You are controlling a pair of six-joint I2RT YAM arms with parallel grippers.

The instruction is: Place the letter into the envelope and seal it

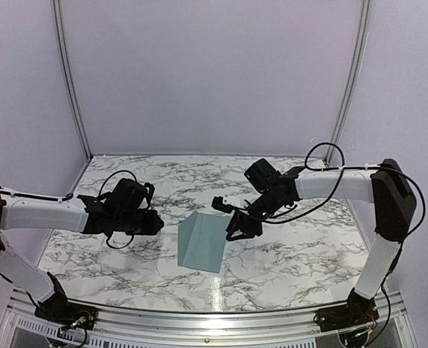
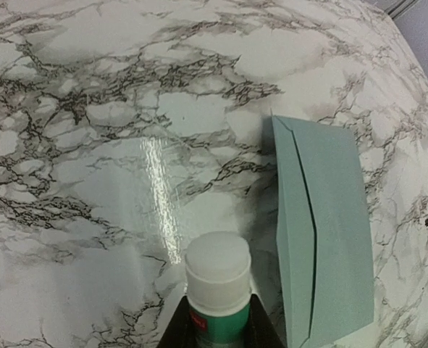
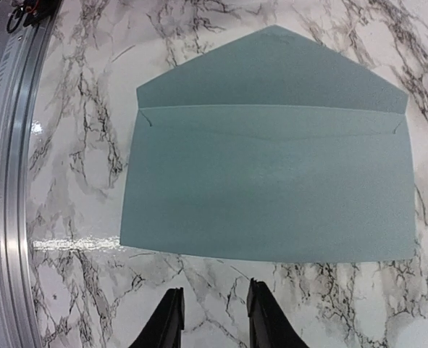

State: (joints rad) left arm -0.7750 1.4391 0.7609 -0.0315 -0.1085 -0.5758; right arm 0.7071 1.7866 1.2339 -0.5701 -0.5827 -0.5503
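Envelope (image 3: pixel 271 181) lies flat on the marble table (image 1: pixel 112 254), flap open and pointing away from the right gripper (image 3: pixel 214 312), whose fingers stand apart and empty just beside the long closed edge. Left gripper (image 2: pixel 217 326) is clamped on a glue stick (image 2: pixel 217 279), white cap apparently on, near the envelope. No letter is visible, and it cannot be told whether one is inside. Recommendation: uncap first, glue only the flap margin, pin the body while pressing
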